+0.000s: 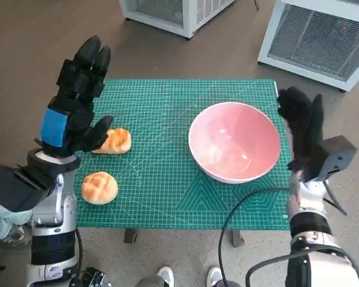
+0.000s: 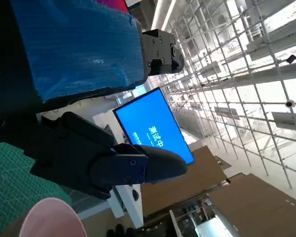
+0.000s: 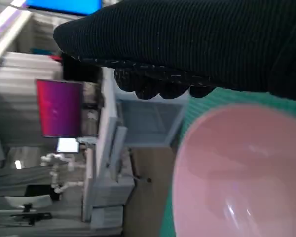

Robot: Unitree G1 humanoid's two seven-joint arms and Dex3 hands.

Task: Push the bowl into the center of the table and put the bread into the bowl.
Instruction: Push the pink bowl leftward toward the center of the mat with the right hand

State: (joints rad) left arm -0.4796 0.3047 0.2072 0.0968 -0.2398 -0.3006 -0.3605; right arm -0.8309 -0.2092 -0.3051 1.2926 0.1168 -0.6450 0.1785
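The pink bowl (image 1: 234, 141) stands empty on the right half of the green cutting mat (image 1: 167, 107); it also shows in the right wrist view (image 3: 237, 173) and at the edge of the left wrist view (image 2: 52, 219). My right hand (image 1: 303, 125) is raised just beside the bowl's right rim, fingers up, holding nothing; whether it touches the rim I cannot tell. Two bread rolls lie at the mat's left: one (image 1: 114, 141) next to my left thumb, another (image 1: 99, 187) nearer the front edge. My left hand (image 1: 78, 98) hovers open above the left edge, fingers spread.
The mat covers the small table. White slatted cabinets (image 1: 311, 36) stand on the floor beyond the table's far right, another (image 1: 173, 12) behind its middle. A black cable (image 1: 242, 206) loops over the front right of the mat. Shoes (image 1: 188, 276) show under the front edge.
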